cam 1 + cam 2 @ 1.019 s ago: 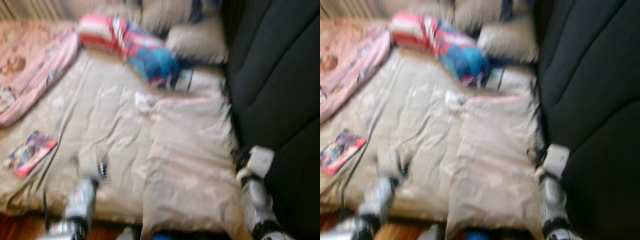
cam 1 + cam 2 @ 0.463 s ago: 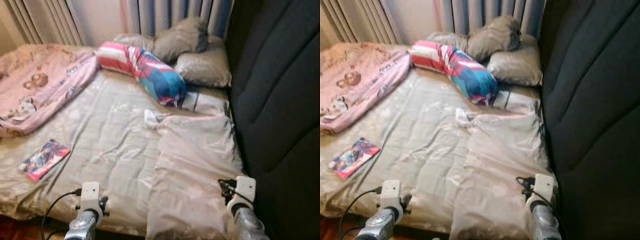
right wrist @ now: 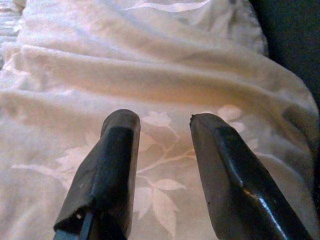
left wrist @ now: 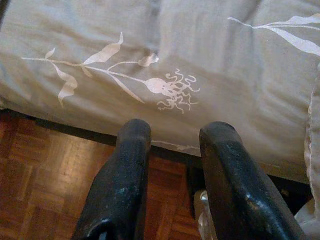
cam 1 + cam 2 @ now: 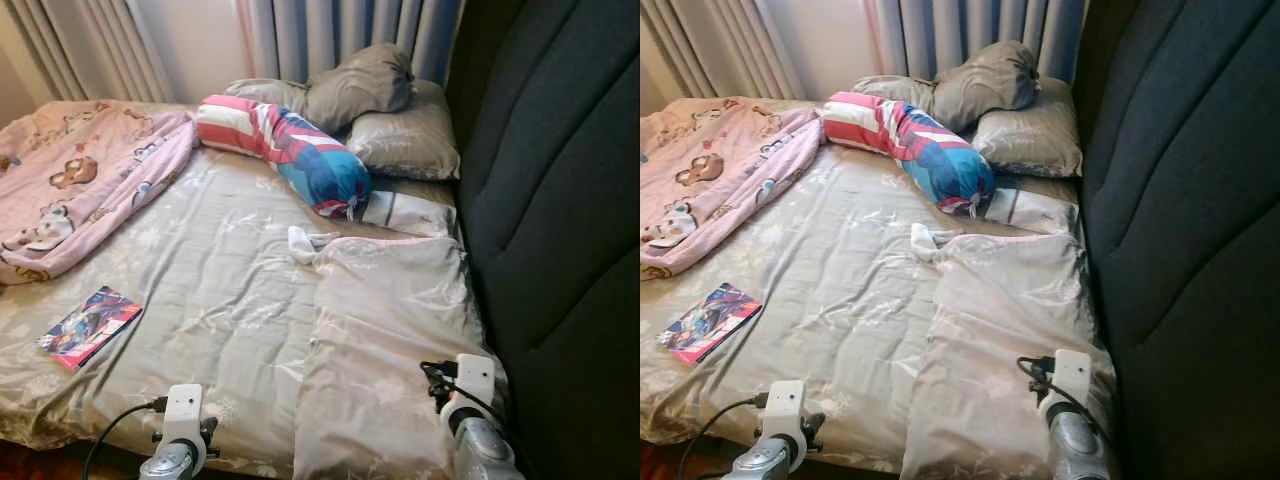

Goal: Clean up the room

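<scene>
Both arms low at the bed (image 5: 230,300) foot; left claw (image 4: 172,137) and right claw (image 3: 160,125) seemingly parted, empty.

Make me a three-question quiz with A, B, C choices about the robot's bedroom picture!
1. Where is the book?
A. on the bed's near left part
B. on the grey pillows
C. on the floor

2. What colour is the cartoon blanket?
A. green
B. pink
C. black

3. How is the left claw?
A. shut on the book
B. shut on the sheet
C. open, holding nothing

Answers: 1 A, it lies flat on the bed sheet near the left edge. 2 B, the blanket is pink with animal pictures. 3 C, a gap shows between its black fingers, over the bed's edge.
</scene>
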Controlling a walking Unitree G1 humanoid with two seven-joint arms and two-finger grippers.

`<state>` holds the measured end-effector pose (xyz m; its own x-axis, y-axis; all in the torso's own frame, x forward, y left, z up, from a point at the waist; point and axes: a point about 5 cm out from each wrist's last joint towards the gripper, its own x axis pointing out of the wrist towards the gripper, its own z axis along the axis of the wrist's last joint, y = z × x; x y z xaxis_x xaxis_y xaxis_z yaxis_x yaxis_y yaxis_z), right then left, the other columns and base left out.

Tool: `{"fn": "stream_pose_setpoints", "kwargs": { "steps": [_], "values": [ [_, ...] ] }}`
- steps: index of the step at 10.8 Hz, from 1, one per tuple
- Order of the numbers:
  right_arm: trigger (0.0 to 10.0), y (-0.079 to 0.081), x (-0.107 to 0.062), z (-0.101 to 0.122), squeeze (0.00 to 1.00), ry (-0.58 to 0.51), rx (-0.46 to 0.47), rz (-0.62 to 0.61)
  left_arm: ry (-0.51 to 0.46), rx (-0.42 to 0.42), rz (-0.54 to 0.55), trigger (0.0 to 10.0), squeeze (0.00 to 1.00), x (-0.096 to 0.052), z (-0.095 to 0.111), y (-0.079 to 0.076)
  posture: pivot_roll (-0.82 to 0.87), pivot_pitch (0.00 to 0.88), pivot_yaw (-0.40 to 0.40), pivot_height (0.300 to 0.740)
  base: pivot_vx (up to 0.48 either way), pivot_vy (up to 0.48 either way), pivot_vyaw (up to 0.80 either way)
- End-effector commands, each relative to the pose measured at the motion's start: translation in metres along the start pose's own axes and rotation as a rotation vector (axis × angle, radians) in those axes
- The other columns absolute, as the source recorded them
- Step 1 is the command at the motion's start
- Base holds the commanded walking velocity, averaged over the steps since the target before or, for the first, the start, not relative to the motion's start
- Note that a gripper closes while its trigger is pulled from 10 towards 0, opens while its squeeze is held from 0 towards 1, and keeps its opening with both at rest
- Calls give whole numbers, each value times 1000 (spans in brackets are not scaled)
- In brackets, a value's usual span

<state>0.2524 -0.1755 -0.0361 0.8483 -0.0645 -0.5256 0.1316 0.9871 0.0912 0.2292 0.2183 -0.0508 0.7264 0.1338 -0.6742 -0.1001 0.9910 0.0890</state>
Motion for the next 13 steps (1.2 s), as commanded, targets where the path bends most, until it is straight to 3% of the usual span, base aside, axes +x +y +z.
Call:
{"fn": "stream_pose_setpoints", "kwargs": {
  "steps": [1,4,13],
  "values": [
    [10000,2,-2,-6,0,27,-23,6,39,-8,12,10000,0,-2,-8,1,64,50,13,740,0,304,0],
    [10000,3,-2,-6,0,13,-52,15,38,-9,9,10000,0,-1,-7,1,64,47,15,740,0,324,485],
    [10000,1,-2,-6,0,16,-21,-7,31,-8,12,10000,0,0,-3,3,67,50,32,740,0,323,0]
  ]
}}
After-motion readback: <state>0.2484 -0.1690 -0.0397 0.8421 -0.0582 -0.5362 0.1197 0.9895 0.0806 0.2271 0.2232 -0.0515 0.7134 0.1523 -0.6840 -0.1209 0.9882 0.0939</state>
